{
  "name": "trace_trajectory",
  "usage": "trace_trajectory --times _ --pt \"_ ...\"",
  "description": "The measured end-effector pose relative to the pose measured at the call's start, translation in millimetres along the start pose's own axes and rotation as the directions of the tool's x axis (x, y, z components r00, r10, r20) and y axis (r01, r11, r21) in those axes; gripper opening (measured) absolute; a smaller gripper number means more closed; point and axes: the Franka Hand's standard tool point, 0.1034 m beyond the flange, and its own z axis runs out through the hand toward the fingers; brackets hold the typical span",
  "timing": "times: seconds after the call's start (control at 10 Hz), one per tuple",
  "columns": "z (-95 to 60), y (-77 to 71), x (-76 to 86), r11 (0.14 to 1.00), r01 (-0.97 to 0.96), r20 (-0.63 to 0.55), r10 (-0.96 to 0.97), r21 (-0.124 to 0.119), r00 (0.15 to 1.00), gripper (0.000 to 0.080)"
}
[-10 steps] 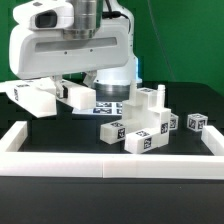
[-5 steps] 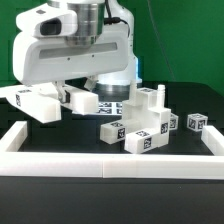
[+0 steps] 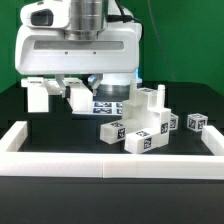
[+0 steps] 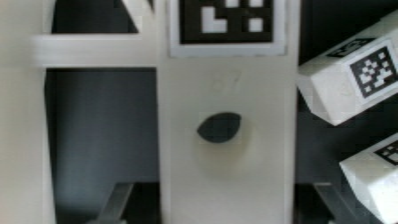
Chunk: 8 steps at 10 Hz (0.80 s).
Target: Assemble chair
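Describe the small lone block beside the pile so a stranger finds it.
Find the white border rail at the front. Behind it lies a pile of white chair parts. On the exterior view's right of that pile stands a small tagged cube, set apart from the rest.

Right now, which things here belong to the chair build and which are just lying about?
Chair build: lifted chair piece; cluster of tagged white parts; small tagged block at the exterior view's right.
Just there: white border rail; black table.

Chair part [image 3: 40, 96] in hand [image 3: 62, 95] above table [image 3: 60, 132]
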Motion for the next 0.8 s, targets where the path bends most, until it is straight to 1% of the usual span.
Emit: trace_trajectory --times 0.1,0.2,0.3,0.5,0.6,0.8 --pt "-0.3 -0.8 0.4 0.994 -0.106 -0.002 0.106 0.004 0.994 0.029" --pt "-6.5 -1.5 -2.9 0.988 -0.154 0.013 0.154 0.014 0.988 0.029" --pt "-17.5 -3.1 -4.7 0.968 -0.249 0.021 0.249 0.027 0.968 0.029" --pt "-34.6 -6.5 -2.3 0.931 -0.363 0.013 0.363 0.035 0.932 0.029" --pt "-39.9 -11.4 -0.2 0.898 -0.439 0.01 0.439 0.036 0.899 0.029" --pt "-36.0 -13.1 -0.3 0.838 -0.545 0.021 0.544 0.038 0.839 0.029"
